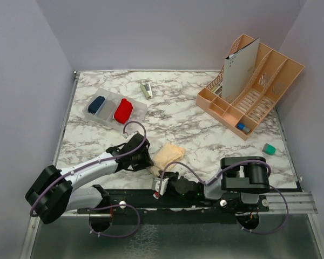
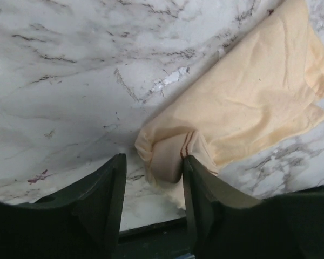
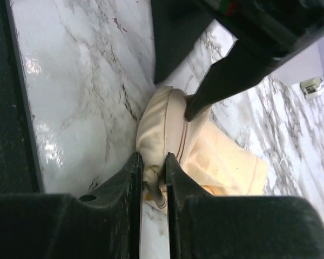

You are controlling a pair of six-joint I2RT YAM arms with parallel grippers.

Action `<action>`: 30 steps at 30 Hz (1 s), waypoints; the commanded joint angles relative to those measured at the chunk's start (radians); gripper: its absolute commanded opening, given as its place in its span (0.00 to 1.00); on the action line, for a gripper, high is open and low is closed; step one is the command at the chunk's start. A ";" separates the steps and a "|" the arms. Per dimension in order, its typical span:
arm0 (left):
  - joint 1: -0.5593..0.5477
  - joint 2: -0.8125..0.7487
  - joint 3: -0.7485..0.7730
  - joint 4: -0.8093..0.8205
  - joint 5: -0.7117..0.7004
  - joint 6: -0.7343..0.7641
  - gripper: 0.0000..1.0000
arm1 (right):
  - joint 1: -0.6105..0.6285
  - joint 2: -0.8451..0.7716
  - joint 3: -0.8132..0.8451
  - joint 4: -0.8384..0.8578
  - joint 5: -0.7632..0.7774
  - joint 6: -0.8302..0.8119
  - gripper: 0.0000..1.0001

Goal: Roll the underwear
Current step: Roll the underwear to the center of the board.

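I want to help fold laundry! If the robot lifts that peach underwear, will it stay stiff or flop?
Probably flop: the underwear lies in soft wrinkled folds on the table. It is likely light, since the right end effector pinches only a small bunched bit. The loosely curled end might unroll if released.

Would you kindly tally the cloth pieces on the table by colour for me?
Dark blue: 1, the blue roll in the clear tray
Grey: 1, the grey roll in the same tray
Red: 1, the red roll in the same tray
Peach: 1, the peach underwear, part-rolled, outside the tray
Total: 4
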 commanded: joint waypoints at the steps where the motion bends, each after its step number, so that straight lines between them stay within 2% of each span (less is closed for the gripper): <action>1: 0.006 -0.067 -0.029 -0.081 -0.032 0.004 0.62 | -0.014 -0.028 -0.103 0.109 -0.072 0.200 0.00; 3: 0.009 -0.098 -0.037 -0.074 -0.033 0.003 0.72 | -0.024 -0.046 -0.126 0.136 -0.116 0.288 0.01; 7: 0.010 -0.142 -0.075 0.017 0.019 0.021 0.84 | -0.066 -0.056 -0.209 0.293 -0.162 0.493 0.01; 13: 0.008 -0.162 -0.177 0.241 0.131 -0.031 0.93 | -0.117 -0.020 -0.277 0.442 -0.188 0.678 0.00; 17: 0.006 -0.143 -0.217 0.302 0.144 -0.077 0.94 | -0.136 0.016 -0.325 0.528 -0.160 0.767 0.00; 21: 0.002 -0.119 -0.272 0.433 0.153 -0.136 0.94 | -0.139 0.072 -0.356 0.634 -0.149 0.811 0.00; 24: -0.006 -0.074 -0.272 0.450 0.161 -0.150 0.93 | -0.139 0.103 -0.367 0.675 -0.129 0.836 0.00; 27: -0.016 -0.026 -0.267 0.450 0.172 -0.162 0.89 | -0.139 0.106 -0.369 0.676 -0.125 0.835 0.01; 30: -0.031 0.002 -0.269 0.455 0.169 -0.164 0.80 | -0.139 0.103 -0.372 0.677 -0.122 0.822 0.00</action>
